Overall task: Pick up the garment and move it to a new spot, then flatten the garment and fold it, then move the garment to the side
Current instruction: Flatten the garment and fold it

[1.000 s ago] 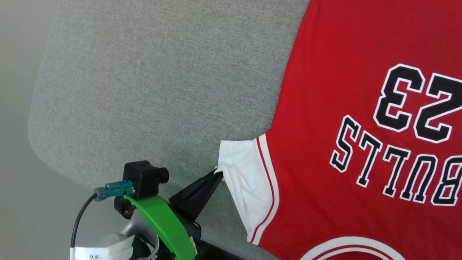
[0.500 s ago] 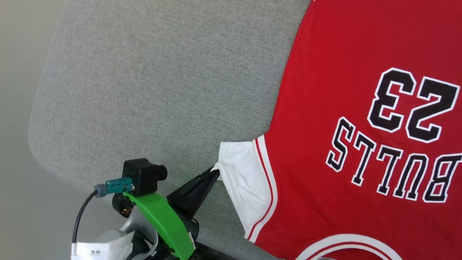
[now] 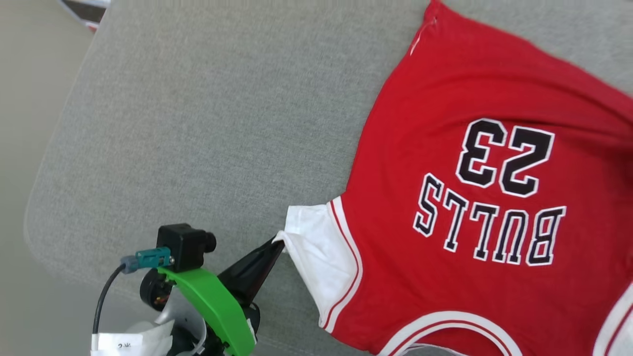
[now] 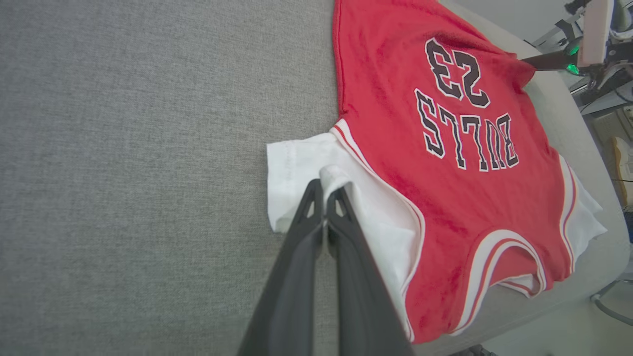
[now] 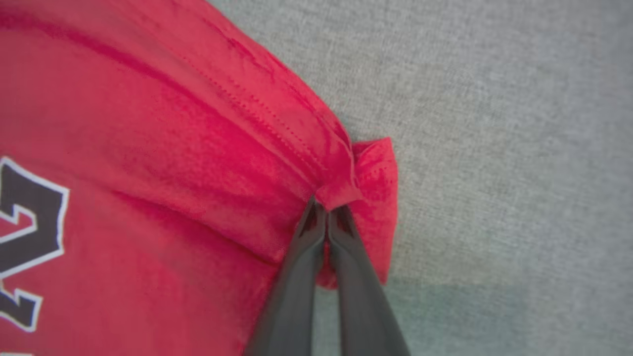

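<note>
The garment (image 3: 420,148), a red T-shirt with white sleeves, lies spread on the grey fabric table (image 3: 198,123) at the right, its black "BULLS 23" print facing up and reading upside down. My left gripper (image 3: 279,242) is shut on the edge of the near white sleeve (image 3: 316,257). The left wrist view shows its tips (image 4: 326,185) pinching a small fold of that sleeve. My right gripper (image 5: 329,207) is shut on a bunched corner of the red hem (image 5: 366,173). It also shows small at the garment's far corner (image 4: 525,60) in the left wrist view.
The table's left half is bare grey fabric, with a rounded corner (image 3: 34,232) and pale floor (image 3: 20,99) beyond. A green bracket (image 3: 207,306) and cable ride on my left wrist. Equipment and a stand (image 4: 601,74) lie past the table's far end.
The head view has shifted, so the garment's far hem and more of the table now show. My left gripper keeps its hold on the white sleeve.
</note>
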